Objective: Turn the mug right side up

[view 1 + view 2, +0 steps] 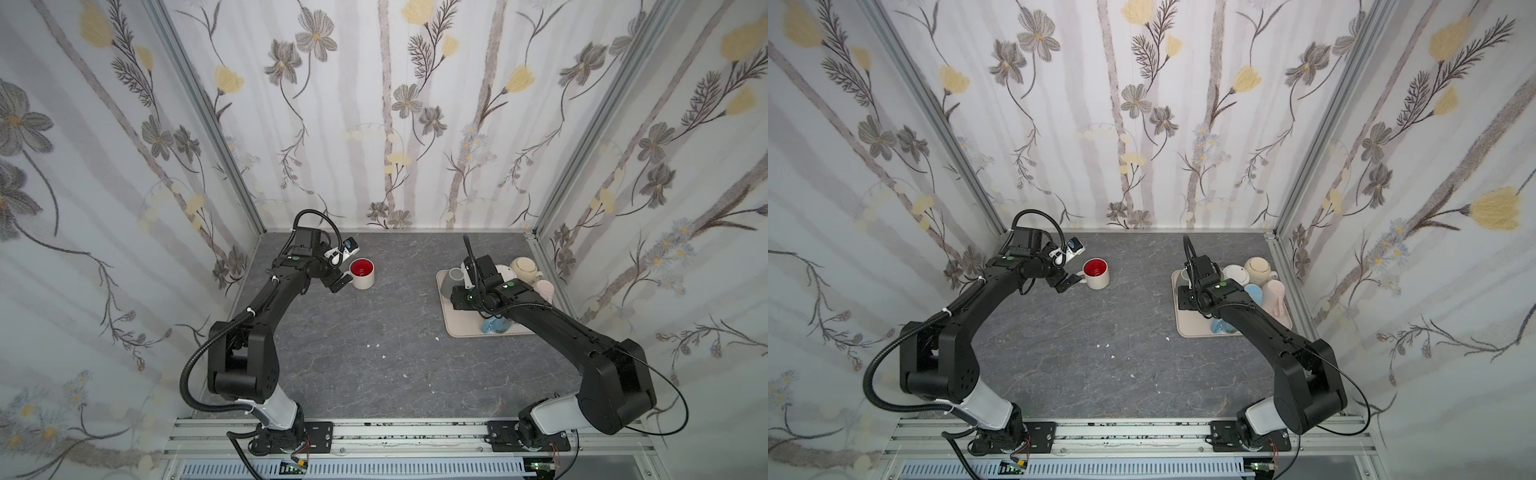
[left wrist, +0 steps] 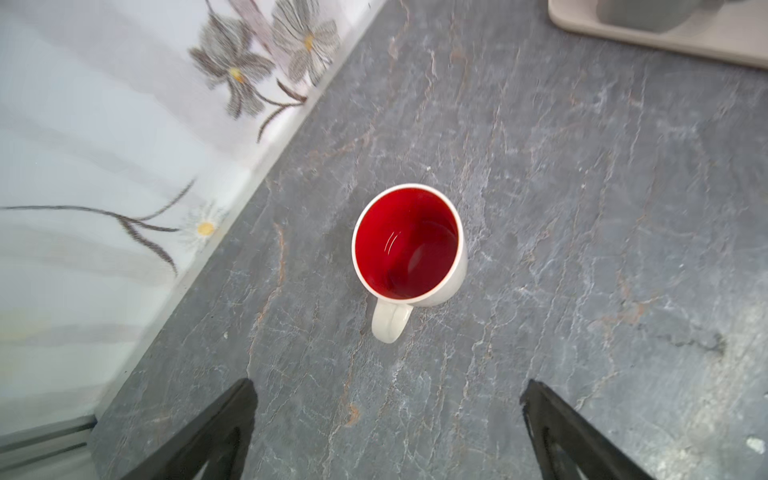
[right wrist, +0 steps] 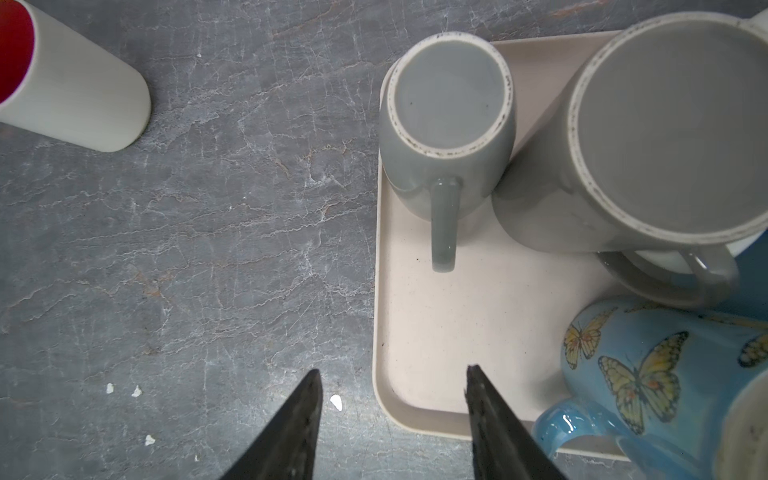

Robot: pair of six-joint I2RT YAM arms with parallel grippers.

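The left arm (image 1: 270, 299) reaches low toward the far left of the table (image 1: 374, 332), elbow bent. Its left gripper (image 2: 388, 384) is spread wide and empty, just short of the mug (image 2: 409, 245). The mug stands upright on the bare table at the back left, long axis vertical, red mouth up. Its handle (image 2: 390, 322) points at that claw without touching it. The right arm (image 1: 552, 324) bends over the tray (image 3: 457, 332), where the right gripper (image 3: 394, 370) hangs with jaws parted, holding nothing
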